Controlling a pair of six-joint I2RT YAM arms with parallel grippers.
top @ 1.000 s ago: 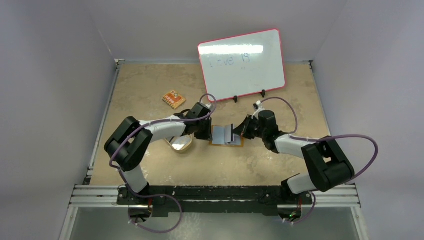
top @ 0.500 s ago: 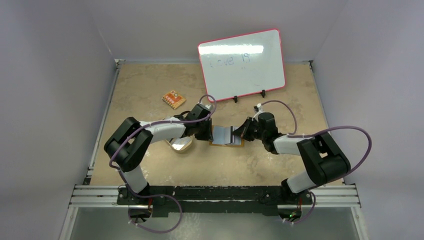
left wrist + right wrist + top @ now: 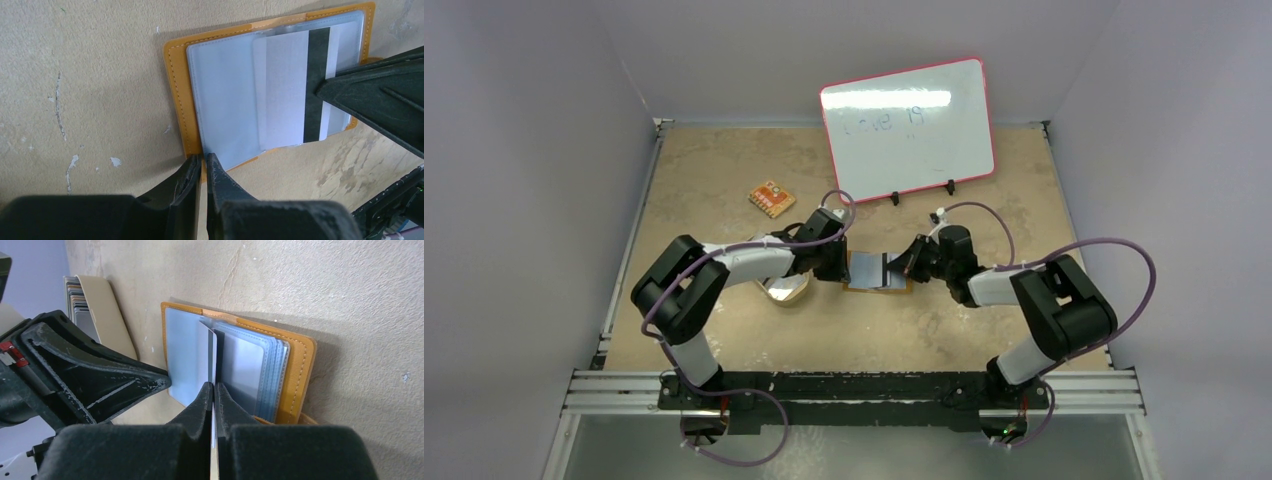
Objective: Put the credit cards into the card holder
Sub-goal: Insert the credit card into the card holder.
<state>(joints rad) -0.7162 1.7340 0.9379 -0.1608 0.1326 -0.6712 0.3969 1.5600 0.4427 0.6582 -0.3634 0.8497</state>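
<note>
The orange card holder (image 3: 876, 286) lies open on the table, its pale blue-grey sleeves up; it also shows in the left wrist view (image 3: 177, 90) and the right wrist view (image 3: 295, 375). My left gripper (image 3: 845, 268) is shut on the near corner of its left cover (image 3: 204, 159). My right gripper (image 3: 896, 267) is shut on a grey credit card (image 3: 282, 95) with a dark stripe and holds it on edge (image 3: 213, 385), partly slid in between the sleeves. More credit cards (image 3: 75, 292) stand in the tan dish (image 3: 107, 315).
The tan oval dish (image 3: 786, 290) sits just left of the holder, under my left arm. An orange patterned flat piece (image 3: 771, 198) lies at the back left. A pink-framed whiteboard (image 3: 909, 125) stands at the back.
My right gripper has pushed the card a little further left into the holder, and the right elbow has swung inward. The left gripper has stayed put.
</note>
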